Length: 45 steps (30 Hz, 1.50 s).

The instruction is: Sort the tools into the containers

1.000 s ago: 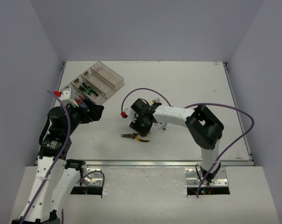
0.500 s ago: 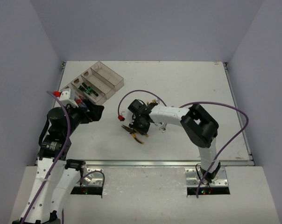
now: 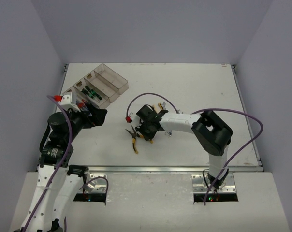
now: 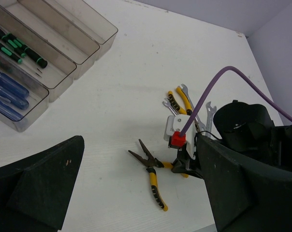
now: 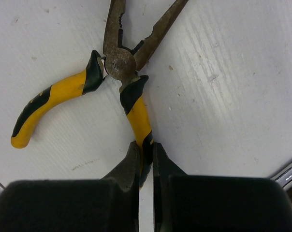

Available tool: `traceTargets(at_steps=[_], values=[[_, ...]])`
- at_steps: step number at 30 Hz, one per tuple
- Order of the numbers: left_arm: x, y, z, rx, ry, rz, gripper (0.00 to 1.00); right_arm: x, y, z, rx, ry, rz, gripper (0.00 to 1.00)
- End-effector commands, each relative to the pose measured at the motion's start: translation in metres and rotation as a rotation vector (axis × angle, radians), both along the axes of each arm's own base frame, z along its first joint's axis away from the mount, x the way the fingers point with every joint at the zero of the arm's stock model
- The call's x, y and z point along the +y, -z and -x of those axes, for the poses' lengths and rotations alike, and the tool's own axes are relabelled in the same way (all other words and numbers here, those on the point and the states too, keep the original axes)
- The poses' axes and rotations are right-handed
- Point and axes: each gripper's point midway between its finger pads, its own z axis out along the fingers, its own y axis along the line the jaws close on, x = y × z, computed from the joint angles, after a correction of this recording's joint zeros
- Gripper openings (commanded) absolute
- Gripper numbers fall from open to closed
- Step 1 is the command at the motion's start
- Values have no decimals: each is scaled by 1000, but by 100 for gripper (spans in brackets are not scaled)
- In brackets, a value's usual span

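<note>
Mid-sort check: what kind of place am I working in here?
Probably a lab test cell rather than a real workshop: a bare white table boxed in by plain grey walls, with staged items such as pliers and clear bins on it.

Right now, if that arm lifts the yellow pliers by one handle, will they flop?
Probably: the pliers lie spread open, so the free handle may swing. The right gripper pinches only the other handle's end, so the metal nose likely droops.

The left arm (image 3: pixel 59 137) is aiming its wide-spread left gripper (image 3: pixel 98 117) toward 2 o'clock while the right arm (image 3: pixel 184 120) is reaching toward 9 o'clock, right gripper (image 5: pixel 145 152) clamping a pliers (image 5: pixel 120 63) handle.
</note>
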Motion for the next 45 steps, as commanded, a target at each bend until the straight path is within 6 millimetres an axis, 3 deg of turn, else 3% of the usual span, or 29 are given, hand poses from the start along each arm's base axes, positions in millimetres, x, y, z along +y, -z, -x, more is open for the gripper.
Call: traceTargets(at_steps=[1, 12, 19, 25, 27, 30, 33, 35, 40, 45], values=[[2, -18, -3, -68, -13, -2, 100, 29, -39, -14, -66, 107, -219, 0], [10, -23, 0, -87, -62, 0, 100, 36, -83, -43, -173, 146, -316, 0], [12, -17, -4, -53, -79, -3, 100, 67, -122, -95, -243, 146, -407, 0], [16, -11, -8, -26, -106, -4, 100, 91, -139, -151, -334, 179, -386, 0], [18, -7, -11, -2, -119, -3, 100, 101, -159, -168, -379, 191, -415, 0], [21, -4, -15, 26, -146, -6, 100, 110, -154, -195, -405, 215, -410, 0], [21, -1, -17, 52, -171, 38, 100, 122, -166, -209, -433, 175, -448, 0], [9, 3, -22, 75, -134, 102, 100, 122, -170, -213, -427, 183, -467, 0], [-22, 20, -38, 91, -2, 229, 100, 114, -191, -194, -329, 202, -548, 0], [-57, 0, -53, -40, 202, 348, 89, 98, -209, -151, -213, 198, -590, 0]])
